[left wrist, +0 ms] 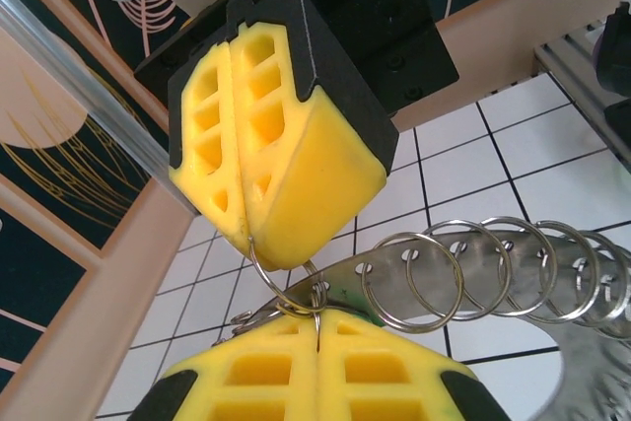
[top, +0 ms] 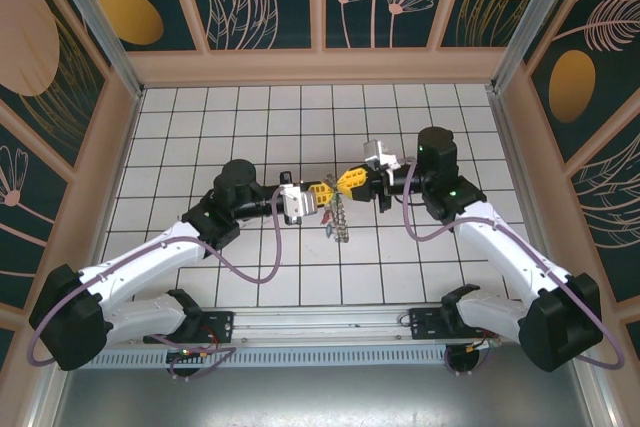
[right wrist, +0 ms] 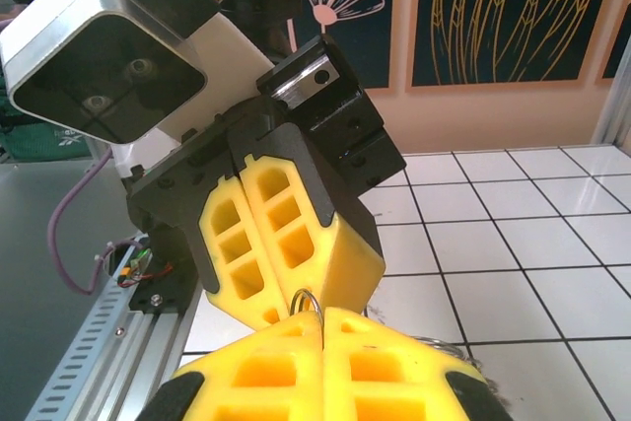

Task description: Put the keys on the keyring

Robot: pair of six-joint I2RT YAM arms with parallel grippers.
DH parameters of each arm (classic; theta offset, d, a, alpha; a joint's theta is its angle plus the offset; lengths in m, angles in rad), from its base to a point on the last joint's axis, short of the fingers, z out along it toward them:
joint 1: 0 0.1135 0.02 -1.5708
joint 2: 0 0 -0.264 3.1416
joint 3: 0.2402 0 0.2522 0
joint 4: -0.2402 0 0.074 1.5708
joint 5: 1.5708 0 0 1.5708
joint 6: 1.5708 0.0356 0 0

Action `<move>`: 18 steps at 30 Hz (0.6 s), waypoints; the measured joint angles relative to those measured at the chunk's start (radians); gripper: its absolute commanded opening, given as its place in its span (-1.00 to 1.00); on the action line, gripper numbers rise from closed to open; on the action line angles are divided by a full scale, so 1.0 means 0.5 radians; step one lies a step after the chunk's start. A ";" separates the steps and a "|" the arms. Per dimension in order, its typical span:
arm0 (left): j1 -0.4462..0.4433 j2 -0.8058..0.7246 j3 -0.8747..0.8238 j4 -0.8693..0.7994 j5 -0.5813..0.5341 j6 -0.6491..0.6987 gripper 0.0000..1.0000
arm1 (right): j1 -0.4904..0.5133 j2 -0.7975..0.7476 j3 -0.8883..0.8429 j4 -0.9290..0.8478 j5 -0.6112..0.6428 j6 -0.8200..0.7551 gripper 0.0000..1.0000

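My left gripper [top: 324, 190] and right gripper [top: 346, 183] meet tip to tip above the middle of the tiled table. Both are shut on one small split ring [left wrist: 294, 291] of the keyring [left wrist: 513, 255]. The keyring is a silvery metal band threaded with several wire rings. In the left wrist view my left gripper [left wrist: 317, 320] pinches that ring from below and the right gripper [left wrist: 264, 248] from above. The right wrist view has the right gripper [right wrist: 323, 316] shut on the wire, with the left gripper [right wrist: 279, 305] behind it. The keyring [top: 341, 219] dangles under the jaws. Small coloured keys [top: 327, 215] seem to hang beside it, too small to tell apart.
White tiled table [top: 200, 137] inside patterned walls. An aluminium rail [top: 330, 322] runs along the near edge between the arm bases. Both arms reach in from the bottom corners toward the middle.
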 measured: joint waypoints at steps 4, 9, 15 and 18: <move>0.000 0.000 -0.036 0.047 -0.001 -0.111 -0.83 | 0.014 0.000 -0.019 0.007 0.041 -0.014 -1.00; 0.000 0.000 -0.111 0.157 0.002 -0.256 -0.80 | 0.022 0.000 -0.067 0.047 0.054 -0.014 -1.00; 0.000 0.001 -0.222 0.343 -0.008 -0.433 -0.93 | 0.040 0.001 -0.118 0.110 0.081 -0.014 -1.00; 0.000 0.001 -0.254 0.397 -0.044 -0.502 -1.00 | 0.040 0.001 -0.144 0.152 0.090 -0.014 -1.00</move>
